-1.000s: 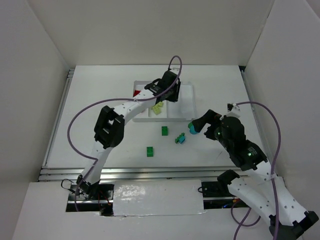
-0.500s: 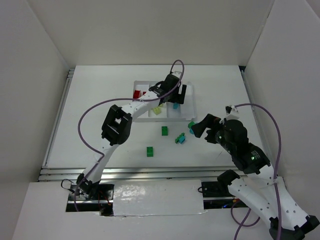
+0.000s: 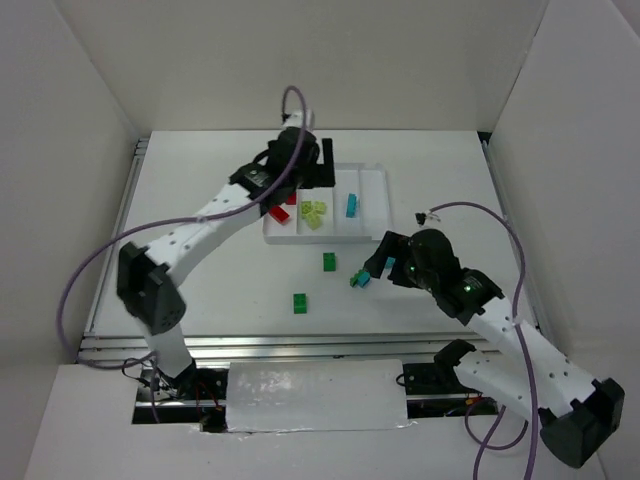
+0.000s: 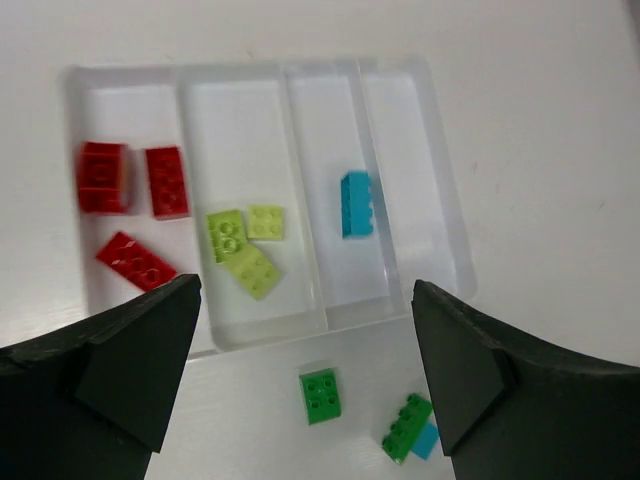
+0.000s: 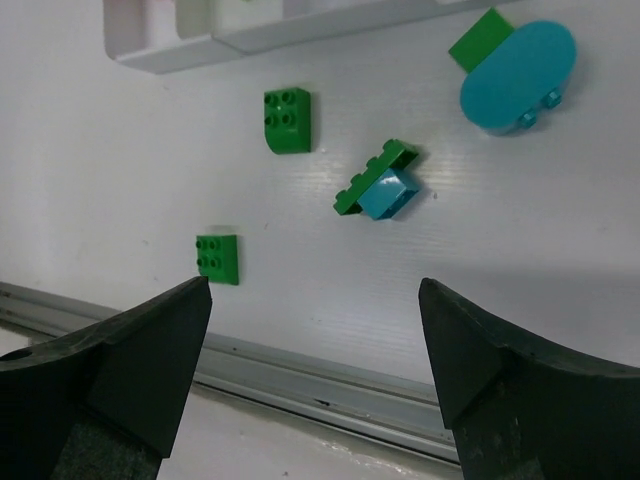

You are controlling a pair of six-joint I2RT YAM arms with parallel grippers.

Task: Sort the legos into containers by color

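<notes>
The white tray (image 4: 437, 190) has four containers side by side. Three red legos (image 4: 166, 182) lie in the leftmost, three yellow-green ones (image 4: 252, 271) in the second, and a cyan brick (image 4: 357, 204) in the third. My left gripper (image 4: 305, 305) hangs open above the tray's near edge (image 3: 322, 170), holding nothing. On the table lie a green brick (image 5: 287, 120), a green square (image 5: 218, 258), a long green brick joined to a cyan one (image 5: 380, 185), and a rounded cyan piece (image 5: 518, 75) on a green brick. My right gripper (image 5: 315, 300) is open over them (image 3: 376, 268).
Metal rails (image 5: 330, 385) run along the table's near edge. White walls (image 3: 80, 120) enclose the table on the left, right and back. The fourth container (image 4: 405, 160) holds nothing.
My left gripper opened and let the cyan brick drop into the third container, then drew back toward the tray's far side. My right arm swung left over the loose bricks.
</notes>
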